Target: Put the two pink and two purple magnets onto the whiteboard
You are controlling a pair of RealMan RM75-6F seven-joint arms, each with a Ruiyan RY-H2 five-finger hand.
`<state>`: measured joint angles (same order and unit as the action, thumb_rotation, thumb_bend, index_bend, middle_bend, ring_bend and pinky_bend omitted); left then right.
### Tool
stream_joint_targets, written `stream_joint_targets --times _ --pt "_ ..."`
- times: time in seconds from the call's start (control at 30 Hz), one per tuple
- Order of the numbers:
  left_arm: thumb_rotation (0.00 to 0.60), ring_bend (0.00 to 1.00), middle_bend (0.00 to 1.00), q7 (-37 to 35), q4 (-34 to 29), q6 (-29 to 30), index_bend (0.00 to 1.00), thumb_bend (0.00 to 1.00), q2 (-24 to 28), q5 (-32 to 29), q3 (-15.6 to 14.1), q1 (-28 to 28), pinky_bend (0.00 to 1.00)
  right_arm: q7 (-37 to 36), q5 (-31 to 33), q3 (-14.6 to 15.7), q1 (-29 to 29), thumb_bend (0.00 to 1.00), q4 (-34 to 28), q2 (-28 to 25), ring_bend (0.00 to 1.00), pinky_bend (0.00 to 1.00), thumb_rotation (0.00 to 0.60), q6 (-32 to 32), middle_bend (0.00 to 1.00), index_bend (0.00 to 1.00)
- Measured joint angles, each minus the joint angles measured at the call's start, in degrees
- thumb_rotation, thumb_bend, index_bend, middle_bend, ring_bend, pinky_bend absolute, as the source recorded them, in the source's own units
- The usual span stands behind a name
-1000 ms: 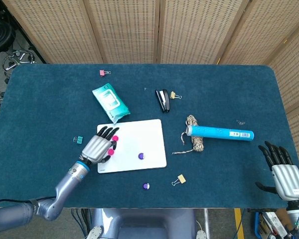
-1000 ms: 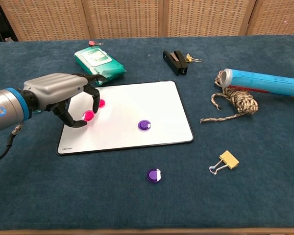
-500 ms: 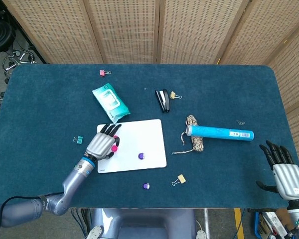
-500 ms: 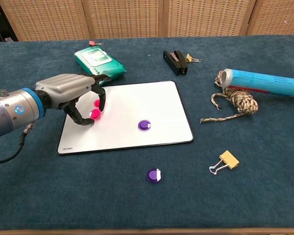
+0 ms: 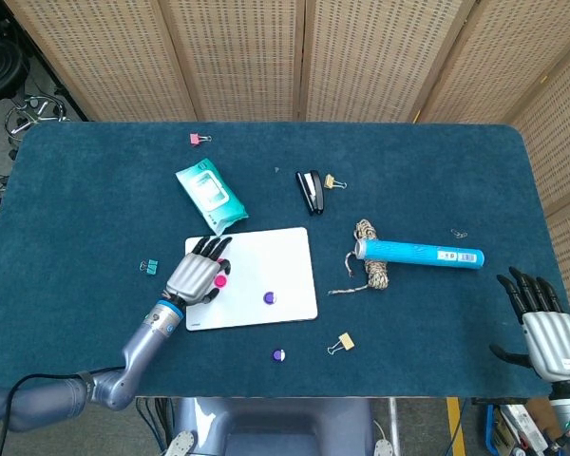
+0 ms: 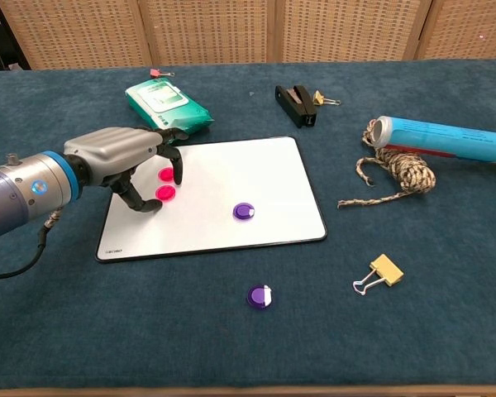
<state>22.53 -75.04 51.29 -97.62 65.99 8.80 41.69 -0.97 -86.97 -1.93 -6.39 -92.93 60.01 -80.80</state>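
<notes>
The whiteboard (image 5: 277,255) (image 6: 231,169) lies flat on the blue table. Two pink magnets (image 6: 166,174) (image 6: 166,193) sit on its left part, close together; the head view shows only one pink magnet (image 5: 220,281) whole. One purple magnet (image 5: 269,297) (image 6: 244,211) rests mid-board. The other purple magnet (image 5: 278,355) (image 6: 259,296) lies on the cloth in front of the board. My left hand (image 5: 195,275) (image 6: 120,155) arches over the pink magnets, fingers apart, with the nearer magnet flat on the board between thumb and fingers. My right hand (image 5: 541,323) hovers open at the front right corner.
A green wipes pack (image 5: 210,195) (image 6: 167,103) lies behind the board. A black stapler (image 5: 310,190) (image 6: 296,105), a rope bundle (image 5: 372,266) (image 6: 397,174) and a blue tube (image 5: 418,254) (image 6: 446,136) are to the right. A yellow binder clip (image 5: 341,343) (image 6: 384,270) lies front right.
My left hand carried a pink magnet further onto the board and set it down beside the other pink one; its pinch has loosened. The right hand stayed put.
</notes>
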Motion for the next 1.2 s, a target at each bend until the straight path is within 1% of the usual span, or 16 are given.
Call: stream_joint_targets --times 0.23,0.33,0.43,0.6,0.77,0.83,0.9,1.0,1.2 --pt "0.600 0.00 0.00 -1.6 -3.3 0.6 0.41 0.29 1.8 0.9 -0.3 -0.2 0.00 -0.2 -0.1 0.0 0.2 0.00 -0.1 -0.2 0.00 0.00 0.600 -0.3 0.00 0.00" --pt "0.600 0.00 0.00 -3.1 -6.5 0.7 0.41 0.30 3.6 2.9 -0.9 -0.4 0.00 -0.2 0.0 0.0 0.2 0.00 -0.1 -0.2 0.00 0.00 0.600 -0.3 0.00 0.00" --pt "0.600 0.00 0.00 -6.0 -9.8 -0.6 0.41 0.31 6.0 5.6 -2.1 -0.1 0.00 0.0 0.0 0.0 0.1 0.00 -0.1 -0.1 0.00 0.00 0.600 -0.2 0.00 0.00" --pt "0.600 0.00 0.00 -12.1 -13.3 -3.0 0.41 0.31 9.2 13.6 -5.1 0.8 0.00 0.7 0.2 -0.1 -0.1 0.00 -0.1 0.2 0.00 0.00 0.600 0.1 0.00 0.00" --pt "0.600 0.00 0.00 -15.8 -14.2 -3.7 0.41 0.31 9.6 21.7 -8.3 2.2 0.00 1.0 0.9 -0.2 -0.2 0.00 0.0 0.4 0.00 0.00 0.600 0.7 0.00 0.00" --pt "0.600 0.00 0.00 -16.2 -14.1 -4.2 0.41 0.31 9.1 23.4 -9.1 3.1 0.00 1.1 1.2 -0.3 -0.3 0.00 0.1 0.4 0.00 0.00 0.600 1.0 0.00 0.00" --pt "0.600 0.00 0.00 -16.0 -14.1 -5.1 0.41 0.31 8.3 24.2 -9.5 4.2 0.00 1.1 1.4 -0.3 -0.4 0.00 0.1 0.4 0.00 0.00 0.600 1.3 0.00 0.00" --pt "0.600 0.00 0.00 -14.7 -14.2 -5.9 0.41 0.31 6.8 24.1 -9.2 5.0 0.00 1.1 1.6 -0.4 -0.6 0.00 0.2 0.5 0.00 0.00 0.600 1.5 0.00 0.00" --pt "0.600 0.00 0.00 -10.0 -15.3 -8.2 0.41 0.30 4.6 20.9 -8.2 6.3 0.00 0.7 1.9 -0.5 -0.6 0.00 0.4 0.4 0.00 0.00 0.600 1.7 0.00 0.00"
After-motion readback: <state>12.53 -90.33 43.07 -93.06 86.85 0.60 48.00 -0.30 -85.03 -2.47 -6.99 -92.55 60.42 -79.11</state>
